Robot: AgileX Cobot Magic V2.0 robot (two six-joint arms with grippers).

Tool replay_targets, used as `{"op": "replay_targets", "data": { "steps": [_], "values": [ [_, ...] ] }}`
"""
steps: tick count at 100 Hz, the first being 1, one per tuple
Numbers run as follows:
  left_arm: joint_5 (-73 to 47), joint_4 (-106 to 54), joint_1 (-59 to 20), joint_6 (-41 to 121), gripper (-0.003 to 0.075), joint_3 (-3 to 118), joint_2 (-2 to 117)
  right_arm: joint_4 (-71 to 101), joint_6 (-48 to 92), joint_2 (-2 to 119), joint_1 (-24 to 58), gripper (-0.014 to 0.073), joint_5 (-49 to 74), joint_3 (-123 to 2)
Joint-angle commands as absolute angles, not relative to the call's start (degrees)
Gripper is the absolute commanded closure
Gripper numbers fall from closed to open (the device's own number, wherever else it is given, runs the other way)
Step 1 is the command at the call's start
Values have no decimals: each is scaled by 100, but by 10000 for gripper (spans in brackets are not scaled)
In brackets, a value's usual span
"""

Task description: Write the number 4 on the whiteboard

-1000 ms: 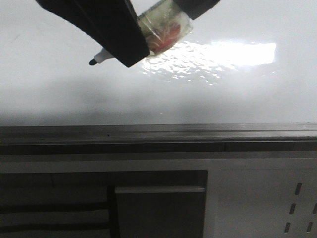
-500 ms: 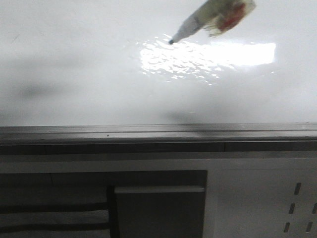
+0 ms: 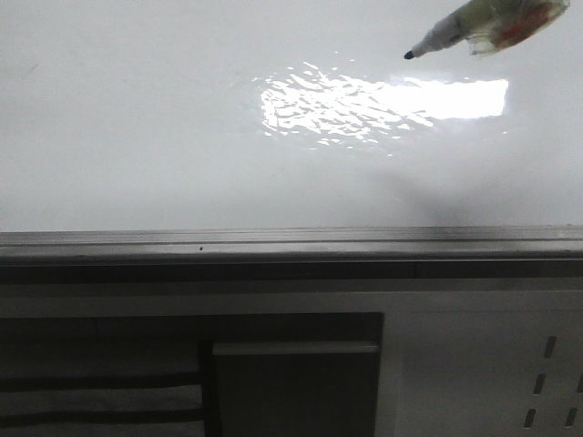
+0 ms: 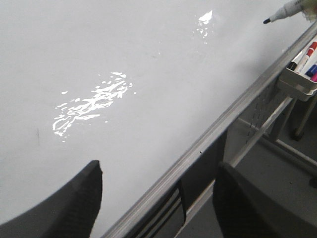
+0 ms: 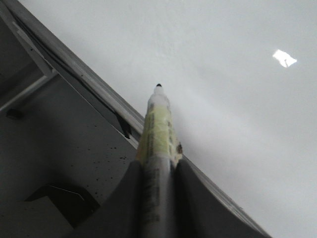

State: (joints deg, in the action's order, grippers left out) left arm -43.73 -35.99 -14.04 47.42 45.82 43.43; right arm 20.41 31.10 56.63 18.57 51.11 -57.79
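Your left pincer [image 4: 156, 203] hangs wide and empty over the whiteboard [image 3: 182, 137], a glossy, hard, flat white board with a grey metal rail [image 3: 291, 244]; no number 4 is on it yet. At the right, your right pincer [image 5: 157, 171] grips the marker [image 5: 157, 129], light, stiff and smooth, by its taped barrel. Keep hold there; the tip looks delicate.

Bright rippled glare sits on the whiteboard [image 3: 137, 137] at upper centre-right of the front view; soft grey shadows below it; all views slightly blurred, dim below
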Motion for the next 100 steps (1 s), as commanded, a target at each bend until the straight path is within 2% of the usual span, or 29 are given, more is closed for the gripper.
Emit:
{"op": "replay_targets", "data": {
  "steps": [1, 33, 55, 100],
  "values": [
    [-3955, -3865, -1383, 4688, 283, 4713, 4298, 2435, 3104, 5719, 1823, 608, 4877, -6054],
    [-3955, -3887, -1383, 4688, 283, 4713, 4361, 2226, 2705, 6546, 1911, 608, 5546, -7166],
    [-3955, -3887, -1383, 4688, 283, 4713, 4361, 2004, 2461, 6559, 2456, 608, 4870, -6973],
    [-3828, -3887, -1383, 4688, 283, 4713, 4361, 1957, 2396, 7492, 2457, 608, 3845, -6996]
  ]
}}
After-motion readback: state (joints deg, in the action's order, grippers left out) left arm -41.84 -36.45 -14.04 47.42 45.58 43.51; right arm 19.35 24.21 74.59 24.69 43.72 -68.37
